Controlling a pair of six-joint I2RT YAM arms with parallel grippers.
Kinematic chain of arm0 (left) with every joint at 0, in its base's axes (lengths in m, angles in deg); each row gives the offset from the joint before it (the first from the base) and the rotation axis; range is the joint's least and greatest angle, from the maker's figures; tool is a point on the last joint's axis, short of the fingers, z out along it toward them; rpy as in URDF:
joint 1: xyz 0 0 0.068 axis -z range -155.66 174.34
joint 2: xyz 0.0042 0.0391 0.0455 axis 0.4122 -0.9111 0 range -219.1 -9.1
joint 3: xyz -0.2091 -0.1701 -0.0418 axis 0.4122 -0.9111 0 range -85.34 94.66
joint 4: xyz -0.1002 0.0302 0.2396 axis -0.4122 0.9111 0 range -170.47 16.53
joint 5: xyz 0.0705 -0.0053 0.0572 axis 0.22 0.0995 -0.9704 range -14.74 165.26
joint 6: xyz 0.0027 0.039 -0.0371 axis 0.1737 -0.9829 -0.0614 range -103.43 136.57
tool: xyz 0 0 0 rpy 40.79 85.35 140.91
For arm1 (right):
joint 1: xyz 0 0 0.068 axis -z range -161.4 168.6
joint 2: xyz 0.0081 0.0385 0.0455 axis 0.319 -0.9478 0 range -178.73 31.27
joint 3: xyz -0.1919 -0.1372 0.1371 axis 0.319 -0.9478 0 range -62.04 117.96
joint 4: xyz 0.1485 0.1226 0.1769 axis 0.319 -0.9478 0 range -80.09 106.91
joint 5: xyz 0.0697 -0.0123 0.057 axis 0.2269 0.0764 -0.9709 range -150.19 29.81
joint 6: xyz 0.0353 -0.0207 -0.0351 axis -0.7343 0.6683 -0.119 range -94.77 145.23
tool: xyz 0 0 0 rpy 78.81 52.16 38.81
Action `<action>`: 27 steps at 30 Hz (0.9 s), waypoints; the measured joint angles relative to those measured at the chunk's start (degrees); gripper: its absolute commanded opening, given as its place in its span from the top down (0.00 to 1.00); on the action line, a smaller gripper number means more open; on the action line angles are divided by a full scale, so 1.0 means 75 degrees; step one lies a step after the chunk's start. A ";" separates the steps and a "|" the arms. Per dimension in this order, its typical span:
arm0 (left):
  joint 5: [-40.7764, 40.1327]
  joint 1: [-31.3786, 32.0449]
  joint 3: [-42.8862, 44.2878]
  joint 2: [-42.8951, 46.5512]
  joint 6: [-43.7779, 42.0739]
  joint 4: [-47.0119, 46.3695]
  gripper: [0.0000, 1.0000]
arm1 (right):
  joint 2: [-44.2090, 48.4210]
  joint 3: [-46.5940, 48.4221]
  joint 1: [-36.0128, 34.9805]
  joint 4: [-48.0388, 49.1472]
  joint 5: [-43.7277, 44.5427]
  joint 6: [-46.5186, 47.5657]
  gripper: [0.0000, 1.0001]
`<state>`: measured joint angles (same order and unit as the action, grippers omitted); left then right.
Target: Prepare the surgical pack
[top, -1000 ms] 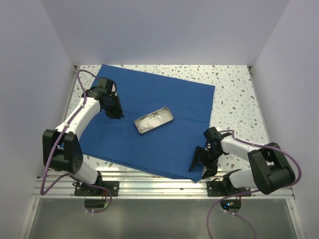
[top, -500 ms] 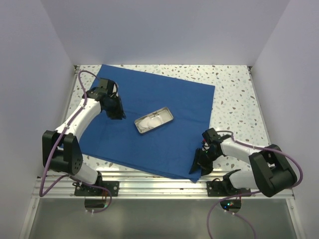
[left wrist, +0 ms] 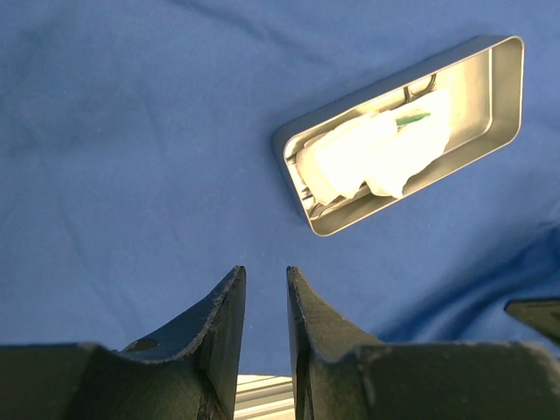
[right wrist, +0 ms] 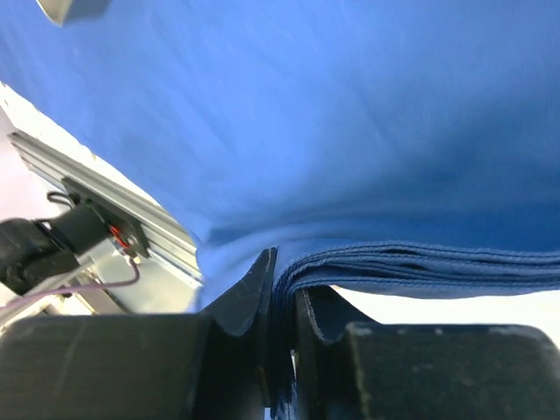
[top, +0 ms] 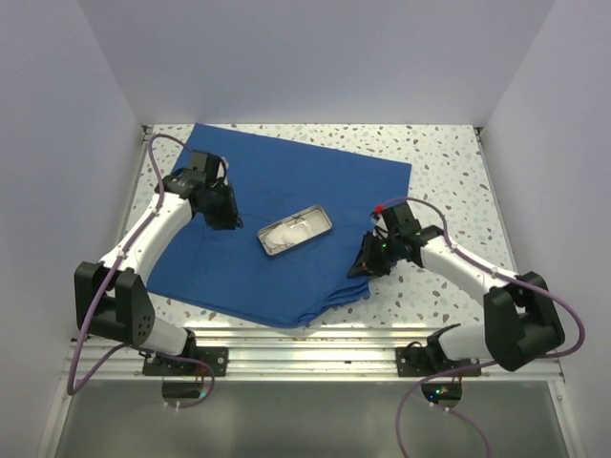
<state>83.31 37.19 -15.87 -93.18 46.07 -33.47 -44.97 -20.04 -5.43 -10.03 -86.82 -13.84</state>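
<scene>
The royal-blue drape [top: 286, 172] lies spread over the table with the small silver tray [top: 326, 218] near its middle. White gauze [left wrist: 376, 153] lies in the tray [left wrist: 499, 96], with a green bit showing beside it. My right gripper [top: 363, 267] is shut on the drape's near right corner, which is lifted and folded inward. In the right wrist view the stacked cloth edges [right wrist: 411, 262] run down between the fingers of that gripper [right wrist: 284, 276]. My left gripper [top: 221, 218] hovers over the drape left of the tray. It [left wrist: 265, 273] stands narrowly open with nothing between its fingers.
Speckled tabletop [top: 449, 191] shows to the right of the drape and behind it. An aluminium rail [top: 305, 343] runs along the near edge. White walls close in the left, right and back sides.
My right gripper shut on the drape's near right corner and carried it up and inward toward the tray, folding the cloth over. The left gripper barely moved.
</scene>
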 measured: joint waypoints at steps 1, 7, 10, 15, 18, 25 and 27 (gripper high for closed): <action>-0.0020 0.0009 0.0000 0.0015 0.0003 0.0041 0.70 | -0.0195 0.0192 0.0003 0.0000 -0.0012 0.0035 0.95; -0.0117 0.0012 0.0003 0.0058 0.0006 0.0268 0.70 | -0.1040 0.0694 0.0012 -0.0256 -0.0248 0.0198 1.00; -0.0143 0.0012 0.0099 0.0041 0.0006 0.0382 0.70 | -0.1224 0.0979 0.0012 -0.0551 -0.0460 0.0242 1.00; -0.0335 0.0012 0.0606 -0.0221 -0.0003 0.0548 0.70 | -0.1600 0.2011 0.0012 -0.0848 -0.0854 0.0216 1.00; -0.0513 0.0012 0.0787 -0.0388 -0.0012 0.0560 0.70 | -0.2022 0.2859 0.0012 -0.0956 -0.1000 0.0192 1.00; -0.0819 0.0006 0.1145 -0.0650 -0.0020 0.0664 0.69 | -0.2859 0.4074 0.0012 -0.1297 -0.1055 0.0067 1.00; -0.0903 0.0006 0.1221 -0.0662 -0.0020 0.0664 0.69 | -0.3098 0.4380 0.0012 -0.1355 -0.1081 0.0012 1.00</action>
<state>76.54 37.23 -6.71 -98.14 45.92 -28.48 -68.21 12.81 -5.34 -20.19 -94.93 -13.75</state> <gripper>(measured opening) 0.302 0.095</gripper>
